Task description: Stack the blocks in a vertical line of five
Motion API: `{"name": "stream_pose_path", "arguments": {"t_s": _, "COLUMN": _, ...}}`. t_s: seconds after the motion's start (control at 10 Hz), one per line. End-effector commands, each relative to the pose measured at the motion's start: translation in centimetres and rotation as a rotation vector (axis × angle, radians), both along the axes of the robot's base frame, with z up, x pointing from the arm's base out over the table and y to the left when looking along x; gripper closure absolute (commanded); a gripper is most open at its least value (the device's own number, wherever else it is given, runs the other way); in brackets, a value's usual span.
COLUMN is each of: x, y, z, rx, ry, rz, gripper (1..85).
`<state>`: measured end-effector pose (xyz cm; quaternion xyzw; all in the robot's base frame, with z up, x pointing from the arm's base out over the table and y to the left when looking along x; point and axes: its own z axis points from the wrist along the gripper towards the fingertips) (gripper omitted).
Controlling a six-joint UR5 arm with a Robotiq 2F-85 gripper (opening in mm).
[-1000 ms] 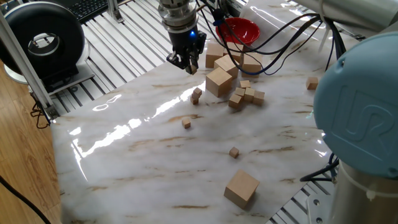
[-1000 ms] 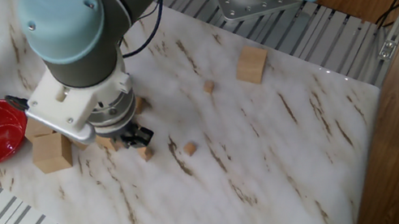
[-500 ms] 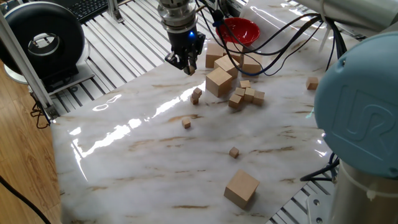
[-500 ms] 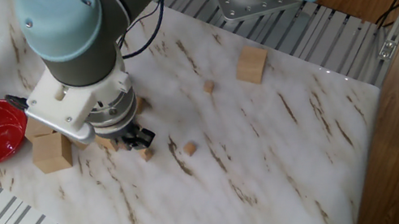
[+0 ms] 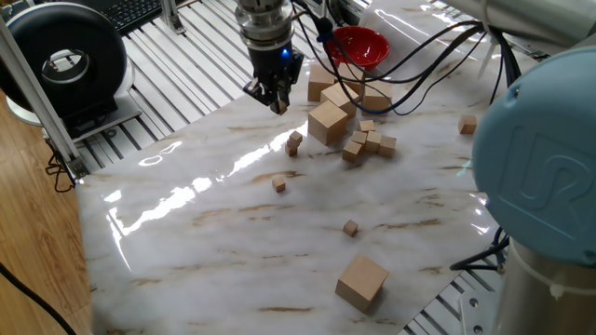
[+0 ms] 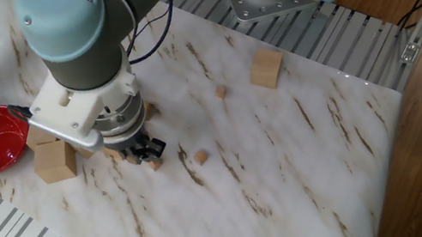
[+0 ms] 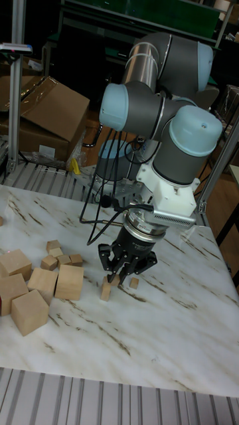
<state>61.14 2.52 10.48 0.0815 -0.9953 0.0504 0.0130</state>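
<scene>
The pincer [image 5: 277,100], whose finger spacing I cannot tell, hovers upper centre above a two-high stack of tiny blocks [image 5: 294,142] mid-frame on the desk [image 5: 214,233]; a careless descent could topple it.

One fixed view looks down across the marble table [image 5: 233,233] from beside the arm's base. The other fixed view looks down from the opposite side. The tall fixed view faces the arm low and near. All share the tabletop.
</scene>
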Motion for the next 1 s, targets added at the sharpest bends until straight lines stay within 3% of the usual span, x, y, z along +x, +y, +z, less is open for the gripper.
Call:
{"name": "stream_pose_path", "arguments": {"t_s": 0.0, "x": 0.19, "y": 0.73, "z": -0.48, "rx": 0.051, "ry": -0.024, "rz": 0.035, "gripper": 84.7}}
{"name": "stream_pose_path", "arguments": {"t_s": 0.6, "x": 0.34, "y": 0.2, "z": -0.85, "rx": 0.036, "ry": -0.029, "rz": 0.059, "gripper": 84.7}}
{"name": "stream_pose_path", "arguments": {"t_s": 0.9, "x": 0.83, "y": 0.03, "z": -0.86, "rx": 0.06, "ry": -0.082, "rz": 0.084, "gripper": 84.7}}
